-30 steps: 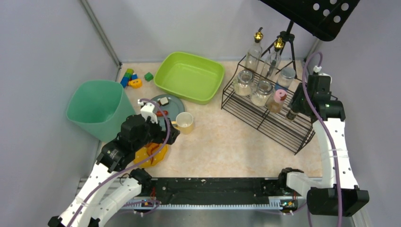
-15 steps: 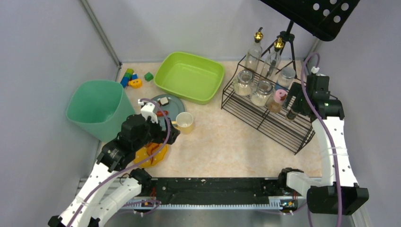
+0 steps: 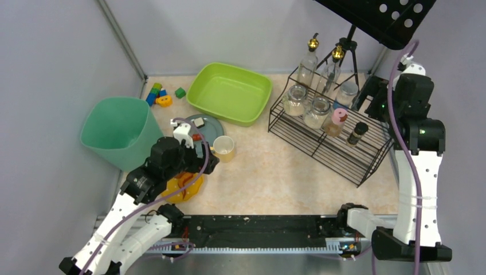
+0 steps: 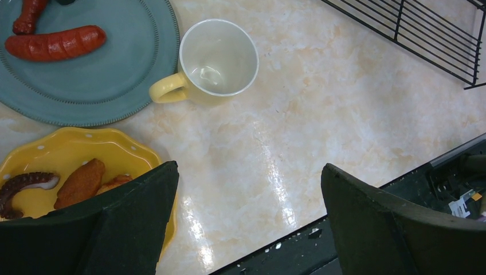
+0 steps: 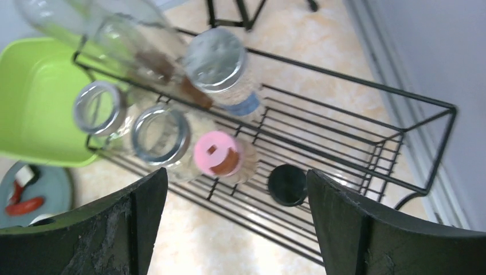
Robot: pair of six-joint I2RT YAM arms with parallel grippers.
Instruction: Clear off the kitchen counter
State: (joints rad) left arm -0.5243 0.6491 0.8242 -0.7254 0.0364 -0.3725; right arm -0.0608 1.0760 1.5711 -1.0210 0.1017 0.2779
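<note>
The kitchen counter (image 3: 275,172) is beige and mottled. On it stand a yellow mug (image 3: 224,147), a teal plate (image 3: 211,127) with sausages and a yellow plate (image 3: 183,190) with food. My left gripper (image 3: 200,160) is open and empty above the yellow plate's edge (image 4: 69,150), near the mug (image 4: 215,57). My right gripper (image 3: 369,96) is open and empty, raised above the wire rack (image 3: 338,154). A black-lidded jar (image 3: 358,133) stands on the rack beside a pink-lidded jar (image 3: 338,119); both show in the right wrist view, the black lid (image 5: 286,184) and the pink lid (image 5: 216,153).
A green tub (image 3: 230,93) sits at the back, a teal bin (image 3: 117,130) at the left, toy blocks (image 3: 157,94) in the back left corner. The rack also holds glass jars (image 3: 304,106) and two bottles (image 3: 309,63). A black stand (image 3: 349,51) rises behind it.
My right gripper let go of the black-lidded jar, which now stands on the rack, and rose up and back. The left arm barely moved.
</note>
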